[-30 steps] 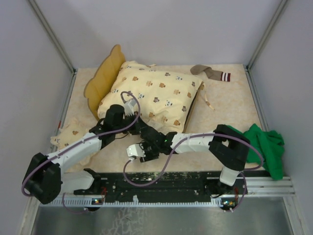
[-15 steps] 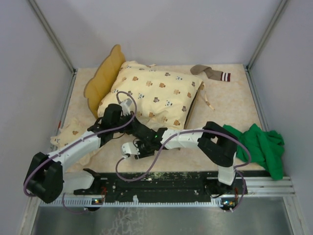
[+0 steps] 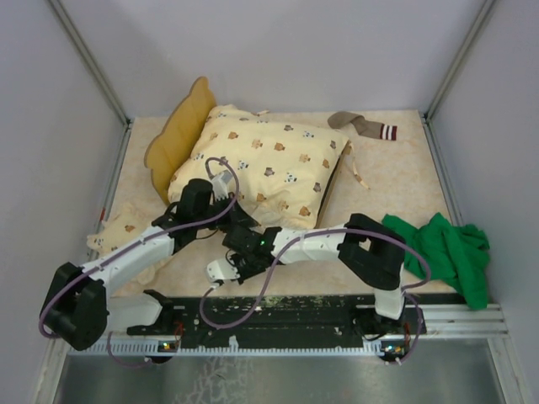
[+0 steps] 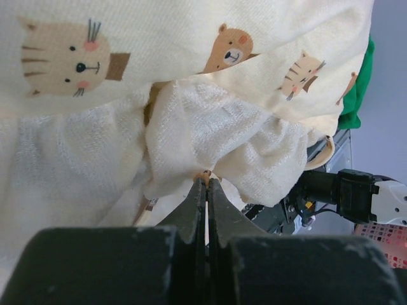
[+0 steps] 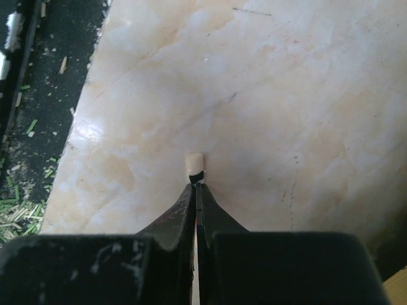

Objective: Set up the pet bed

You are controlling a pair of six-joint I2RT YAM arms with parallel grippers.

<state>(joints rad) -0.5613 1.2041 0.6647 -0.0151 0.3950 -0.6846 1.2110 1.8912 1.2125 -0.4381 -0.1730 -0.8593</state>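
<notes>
L hand [image 4: 205, 180] closed tight, pinching quilt [image 4: 216, 127] edge; R hand [image 5: 196, 183] nips end of thin cream fabric tie (over table [image 5: 286, 95]).

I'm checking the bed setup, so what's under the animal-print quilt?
The pet bed: its wavy headboard sticks out at the back-left of the quilt, and a dark edge shows along the quilt's right side. The rest of the frame is covered.

Bed [image 3: 179, 130] lay far left-centre on the table, mostly covered; its wavy tan headboard stood exposed at left, tilted.
</notes>
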